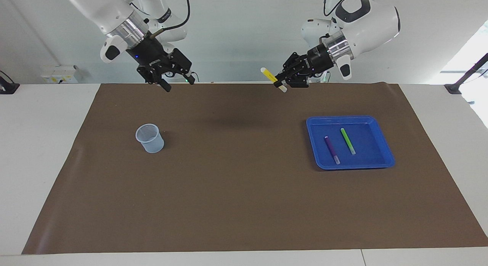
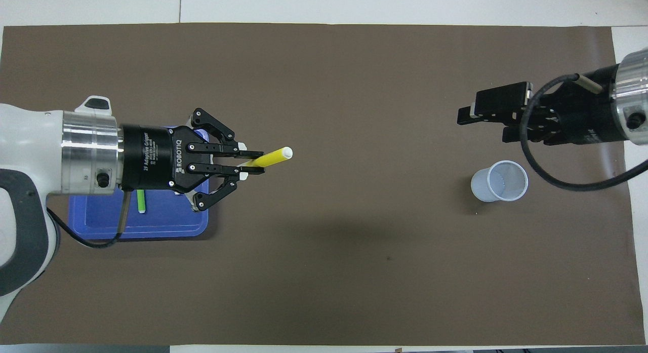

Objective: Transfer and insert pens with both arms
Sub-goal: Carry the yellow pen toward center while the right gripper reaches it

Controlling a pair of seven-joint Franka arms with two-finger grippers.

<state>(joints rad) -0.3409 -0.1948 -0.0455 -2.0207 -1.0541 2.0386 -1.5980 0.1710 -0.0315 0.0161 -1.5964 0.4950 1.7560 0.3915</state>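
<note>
The left gripper (image 1: 281,83) pinches the yellow pen (image 1: 270,76) above the mat (image 1: 244,189); the right gripper (image 1: 177,83), raised, is spread wide.

wall: plain pale grey-white (image 1: 236,33), pretty bare
socket box: white one (image 1: 57,74) low on the wall, off past the right arm's end
table: white top (image 1: 45,144), brown mat (image 1: 244,205) covering most of it
light: bright daylight (image 1: 478,71) at the left arm's end
</note>
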